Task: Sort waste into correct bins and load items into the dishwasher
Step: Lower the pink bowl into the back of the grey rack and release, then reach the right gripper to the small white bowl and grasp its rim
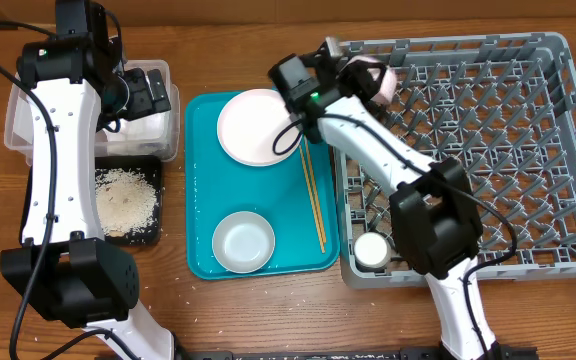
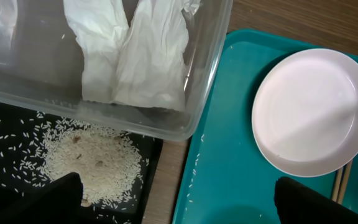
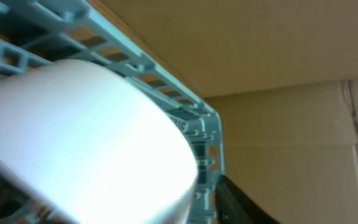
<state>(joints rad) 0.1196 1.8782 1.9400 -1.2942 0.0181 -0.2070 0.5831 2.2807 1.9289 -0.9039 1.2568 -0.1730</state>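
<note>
My right gripper (image 1: 364, 74) is opening at the pinkish-white bowl (image 1: 378, 82) over the far left corner of the grey dish rack (image 1: 508, 150). In the right wrist view the bowl (image 3: 86, 143) fills the frame next to one dark finger. My left gripper (image 2: 179, 208) is open and empty above the clear tub (image 2: 197, 106), which holds crumpled white napkins (image 2: 135, 56). Rice (image 2: 98, 165) lies in the black tray (image 1: 154, 236). The white plate (image 1: 256, 126), grey-blue bowl (image 1: 243, 242) and chopsticks (image 1: 313, 195) sit on the teal tray. A small white cup (image 1: 372, 250) stands in the rack's near left corner.
The teal tray (image 1: 203, 180) lies between the two bins and the rack. A few rice grains are scattered on it (image 2: 194, 171) and on the wooden table in front of it. A cardboard wall shows behind the rack in the right wrist view.
</note>
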